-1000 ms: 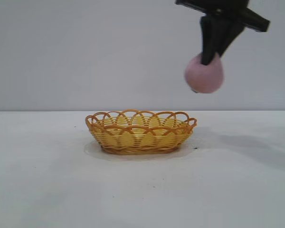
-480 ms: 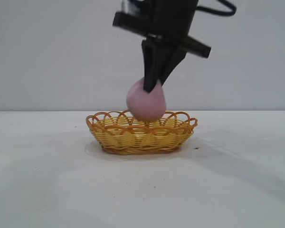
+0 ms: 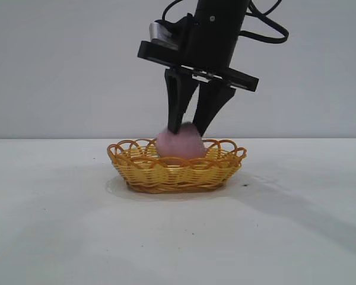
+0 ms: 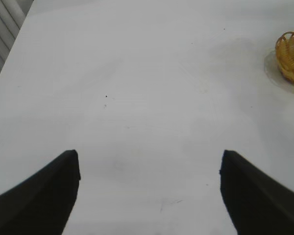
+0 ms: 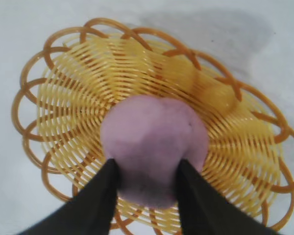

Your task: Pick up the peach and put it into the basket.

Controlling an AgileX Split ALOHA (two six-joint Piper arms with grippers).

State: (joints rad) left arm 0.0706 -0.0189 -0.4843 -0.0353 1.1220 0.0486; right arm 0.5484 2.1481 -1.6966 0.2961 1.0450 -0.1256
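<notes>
1. Release in progress — the right gripper (image 3: 187, 129) stands over the basket (image 3: 130, 169), fingers spread either side of the peach (image 3: 179, 147) and barely touching it.
2. The peach sits inside the basket, near its middle; nothing else lies there.
3. Next, judging by this: lift straight up, clear of the rim.
4. The left gripper (image 4: 149, 188) is parked well apart from the basket, jaws apart and empty.
</notes>
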